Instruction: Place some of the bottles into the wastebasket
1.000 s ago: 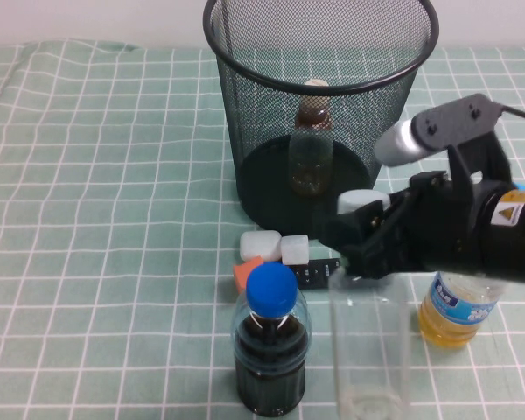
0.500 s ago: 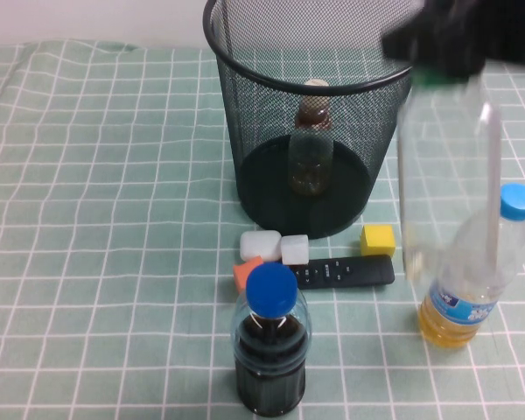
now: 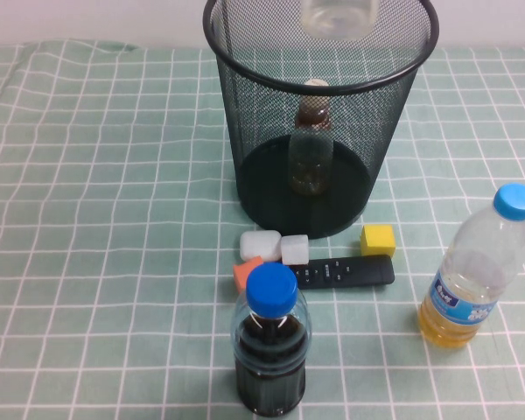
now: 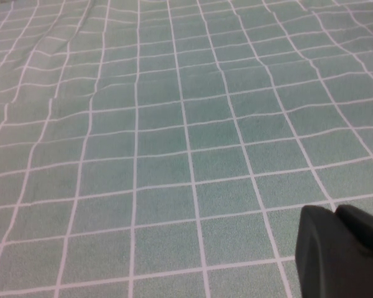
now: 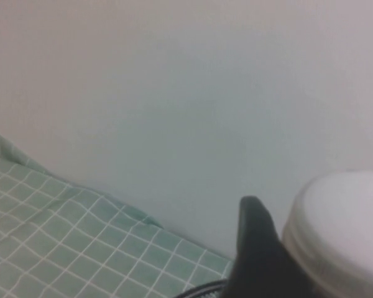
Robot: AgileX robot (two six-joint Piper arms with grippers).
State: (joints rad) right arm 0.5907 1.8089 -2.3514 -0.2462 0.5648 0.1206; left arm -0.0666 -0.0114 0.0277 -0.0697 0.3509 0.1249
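The black wire-mesh wastebasket stands at the back middle of the table. The small slim bottle with cream cap stands upright inside it. The clear base of the bigger squarish bottle hangs at the top edge of the high view, above the basket's mouth. In the right wrist view my right gripper is shut on this bottle, with one dark finger against its white cap. My left gripper is shut and empty, low over the green checked cloth, out of the high view.
In front of the basket lie two white cubes, an orange cube, a yellow cube and a black remote. A blue-capped bottle of dark liquid stands front middle, and a blue-capped bottle of yellow liquid front right.
My right arm has lifted the bigger bottle from the front of the table, up and back to above the basket. The arm has left the high view.
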